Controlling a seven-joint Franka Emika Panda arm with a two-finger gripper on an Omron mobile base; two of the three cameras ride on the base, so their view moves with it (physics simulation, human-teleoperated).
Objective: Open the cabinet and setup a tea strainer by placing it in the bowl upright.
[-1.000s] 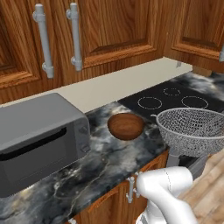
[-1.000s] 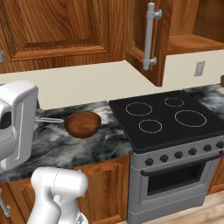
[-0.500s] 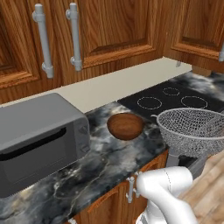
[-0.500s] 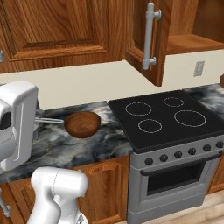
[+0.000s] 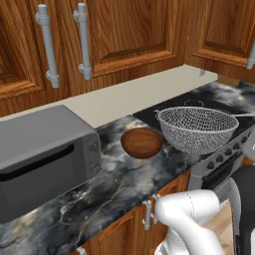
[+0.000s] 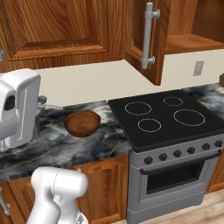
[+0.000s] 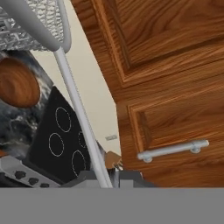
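You had the tea strainer (image 5: 198, 128) lifted above the counter (image 5: 114, 184), its handle pinched in the gripper (image 7: 106, 177).

The strainer was a round silver wire-mesh basket with a smooth metal rim; its long, thin, straight handle ran from the gripper's pressed-together tips up to the basket at the far end. Past the basket, and below it, sat the bowl (image 6: 82, 124): shallow, round, smooth dark reddish-brown wood, resting empty on the dark marbled counter. To one side of the gripper stood the cabinet (image 7: 166, 78), reddish-brown grained wood with raised panels and a grey metal bar handle (image 7: 173, 150), with one door swung open.
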